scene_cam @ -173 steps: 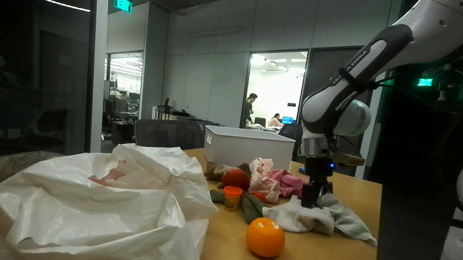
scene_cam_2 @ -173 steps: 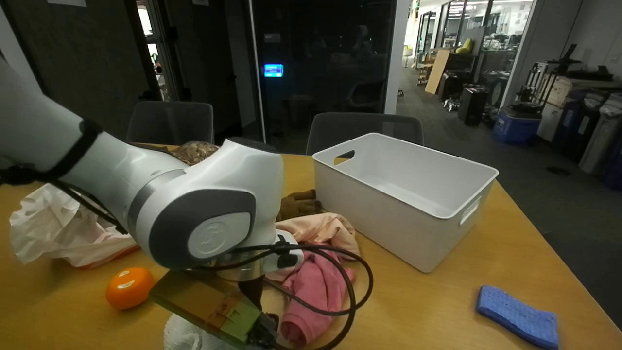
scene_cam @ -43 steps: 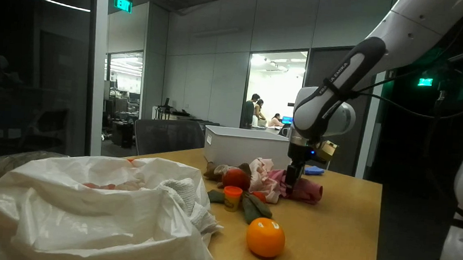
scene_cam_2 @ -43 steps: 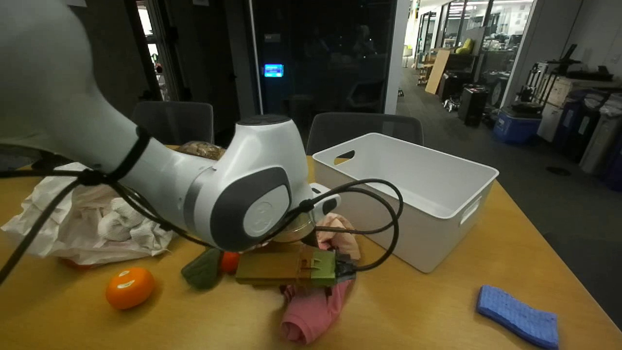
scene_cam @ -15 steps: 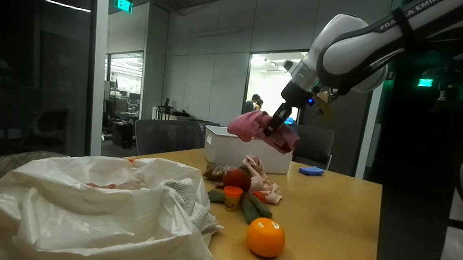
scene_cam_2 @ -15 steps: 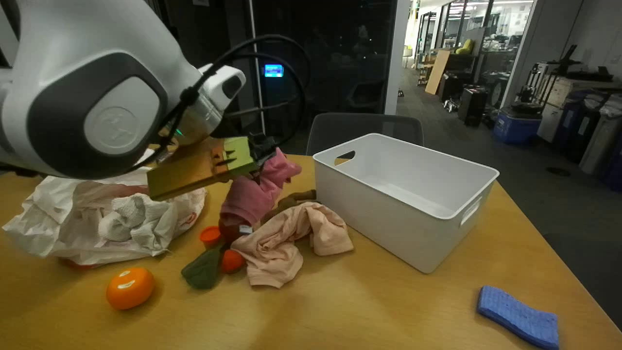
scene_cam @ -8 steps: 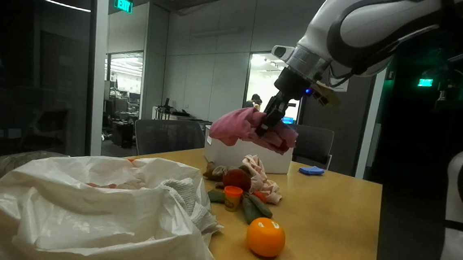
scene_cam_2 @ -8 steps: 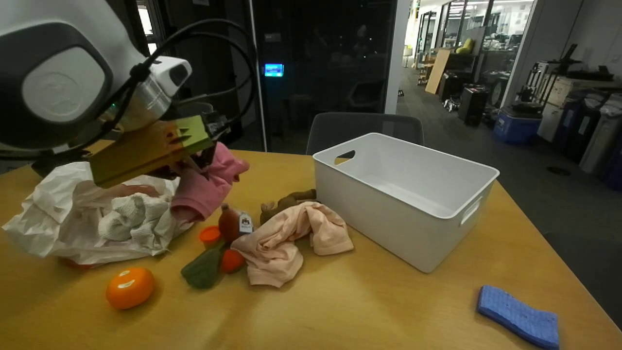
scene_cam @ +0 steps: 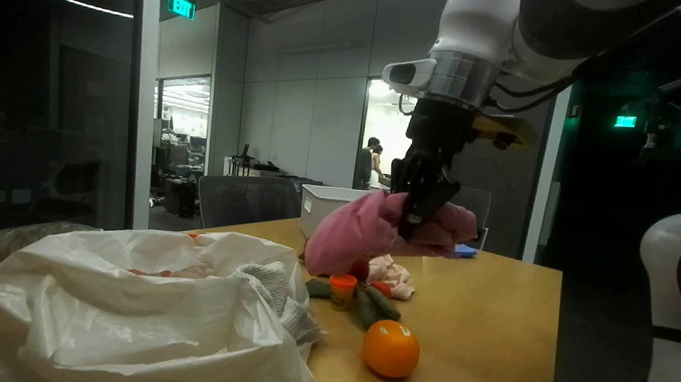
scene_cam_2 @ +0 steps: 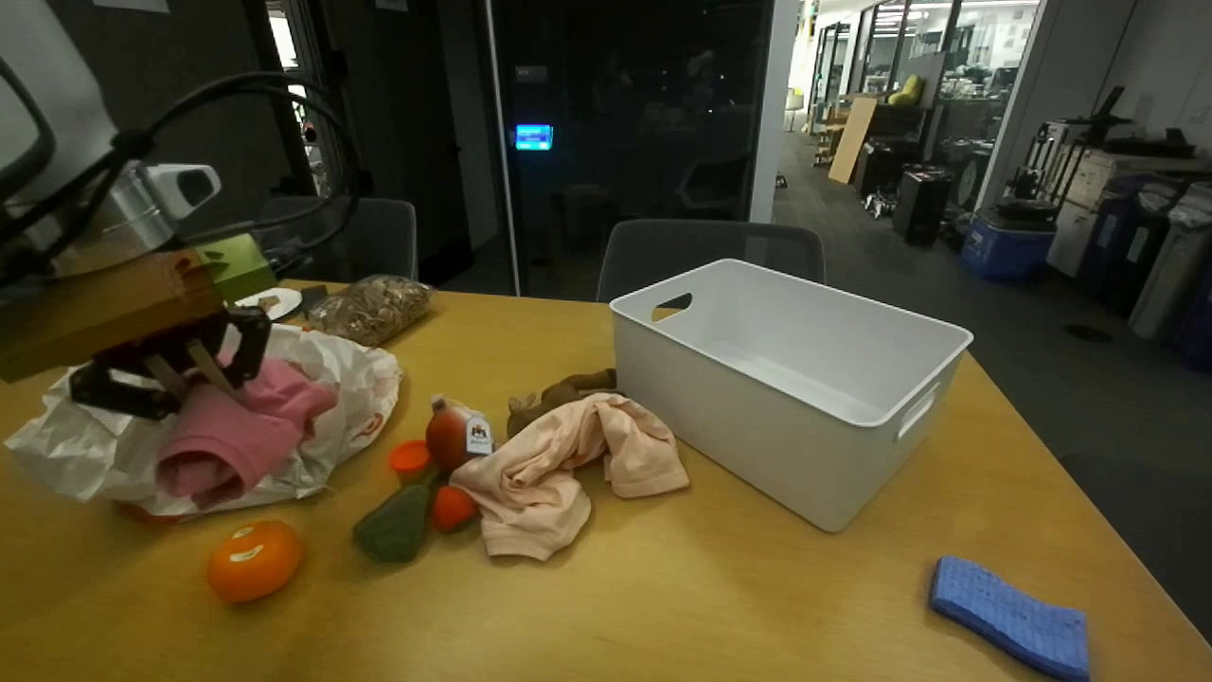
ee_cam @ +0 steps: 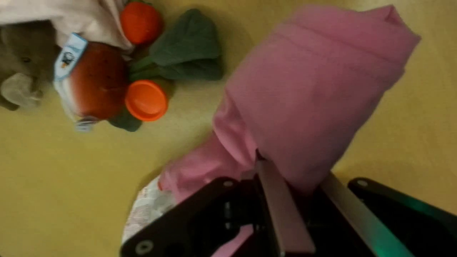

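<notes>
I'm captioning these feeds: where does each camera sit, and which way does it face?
Wrist view: on the arm, facing down at the table; the gripper, clamping the pink cloth, shows.
Exterior view: low, nearest the white plastic bag, facing the paneled wall; arm and gripper at right.
Exterior view: above the table, facing dark glass beyond the plastic bin; arm and gripper at left.
Both exterior views share the plastic bin and orange-lidded tub.

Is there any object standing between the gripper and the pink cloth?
Nothing visible stands in the way: in the wrist view, the gripper clasps the pink cloth directly. Both exterior views show this grip too.
</notes>
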Action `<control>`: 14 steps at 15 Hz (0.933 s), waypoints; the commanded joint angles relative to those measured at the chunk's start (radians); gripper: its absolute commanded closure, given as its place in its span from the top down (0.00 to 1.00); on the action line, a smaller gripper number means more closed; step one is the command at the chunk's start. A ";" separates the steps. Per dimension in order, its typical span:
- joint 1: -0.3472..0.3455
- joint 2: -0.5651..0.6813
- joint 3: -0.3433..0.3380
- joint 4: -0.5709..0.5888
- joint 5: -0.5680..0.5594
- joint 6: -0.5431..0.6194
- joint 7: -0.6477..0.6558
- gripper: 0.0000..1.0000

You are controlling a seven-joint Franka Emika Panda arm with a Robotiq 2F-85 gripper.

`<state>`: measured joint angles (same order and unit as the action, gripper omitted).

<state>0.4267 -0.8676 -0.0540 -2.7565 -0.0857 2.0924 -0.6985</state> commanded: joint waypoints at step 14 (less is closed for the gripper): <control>0.092 0.242 0.233 -0.010 0.007 0.264 0.051 0.08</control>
<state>0.5375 -0.6915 0.1521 -2.7682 -0.0534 2.2687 -0.6814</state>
